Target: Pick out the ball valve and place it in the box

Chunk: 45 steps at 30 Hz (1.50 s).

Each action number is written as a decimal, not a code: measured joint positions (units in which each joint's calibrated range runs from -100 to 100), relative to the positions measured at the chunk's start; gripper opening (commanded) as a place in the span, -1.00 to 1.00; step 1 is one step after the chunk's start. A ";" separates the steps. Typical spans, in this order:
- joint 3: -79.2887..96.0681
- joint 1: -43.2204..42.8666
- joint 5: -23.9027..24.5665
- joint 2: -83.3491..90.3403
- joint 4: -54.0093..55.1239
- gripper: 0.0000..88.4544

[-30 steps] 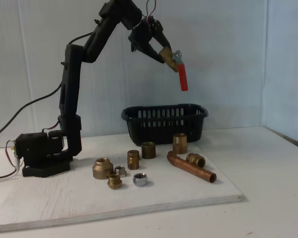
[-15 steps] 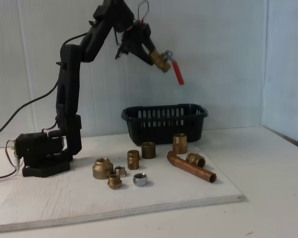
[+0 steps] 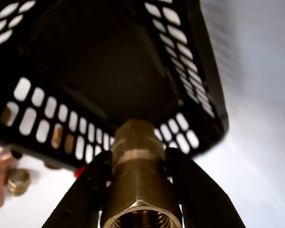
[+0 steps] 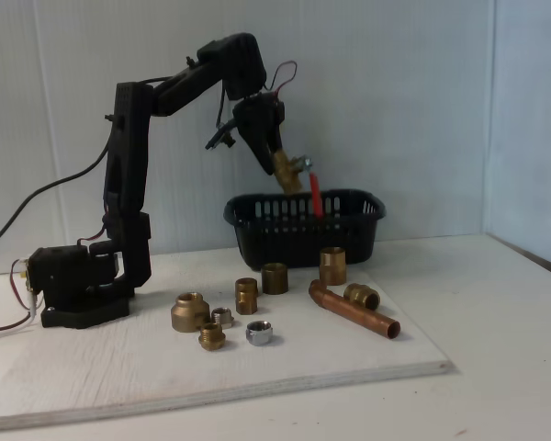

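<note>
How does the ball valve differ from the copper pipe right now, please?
The ball valve is held in the air by the gripper above the box; the copper pipe lies on the white board. The valve has a red lever; the pipe is plain. The valve is stubby, the pipe long. Both are metal plumbing parts.

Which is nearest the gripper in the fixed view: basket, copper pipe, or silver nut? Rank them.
From the gripper, shut on the ball valve:
1. Black basket, directly beneath.
2. Copper pipe, front right on the board.
3. Silver nut, front edge, farthest.
</note>
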State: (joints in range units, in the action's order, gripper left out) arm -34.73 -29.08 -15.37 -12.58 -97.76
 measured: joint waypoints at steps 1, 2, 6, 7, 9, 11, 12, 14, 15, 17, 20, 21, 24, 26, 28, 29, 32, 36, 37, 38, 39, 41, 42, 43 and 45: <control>1.45 -0.07 0.00 0.00 0.60 -0.99; 2.91 -0.07 0.00 0.00 1.38 -0.99; 8.90 -0.07 -0.10 0.00 4.04 -0.99; 9.90 -0.07 -0.26 0.00 4.30 -0.99; 11.17 -0.07 0.00 0.00 4.56 -0.99; 11.35 -0.07 0.00 0.00 4.56 -0.99; 11.35 -0.07 0.00 0.00 4.64 -0.99; 11.35 -0.07 0.00 0.00 4.73 -0.99; 11.35 -0.07 -0.10 0.00 4.73 -0.99; 11.35 -0.07 -0.77 0.00 4.73 -0.99; 11.35 -0.07 -1.45 0.00 4.82 -0.98; 11.35 -0.07 -1.65 0.00 4.82 -0.98; 11.35 -0.07 -1.81 0.00 4.82 -0.98; 11.35 -0.07 -1.81 0.00 4.90 -0.98; 11.35 -0.07 -1.86 0.00 4.90 -0.98; 11.35 -0.07 -1.86 0.00 4.90 -0.98; 9.90 0.52 -1.81 0.00 4.90 -0.98; 5.54 1.41 -1.81 0.00 3.44 -0.97; 4.54 1.56 -1.81 0.00 2.75 -0.93; 3.72 1.63 -1.81 0.00 2.06 -0.87; 3.09 1.70 -1.81 0.00 1.55 -0.80; 2.63 1.70 -1.91 0.00 0.69 -0.67; 2.63 1.70 -2.01 0.00 0.34 -0.63; 2.54 1.78 -2.17 0.17 -0.09 -0.59; 1.45 1.85 -2.01 0.34 -0.34 -0.56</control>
State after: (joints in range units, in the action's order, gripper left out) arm -33.27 -27.23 -17.39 -12.24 -98.11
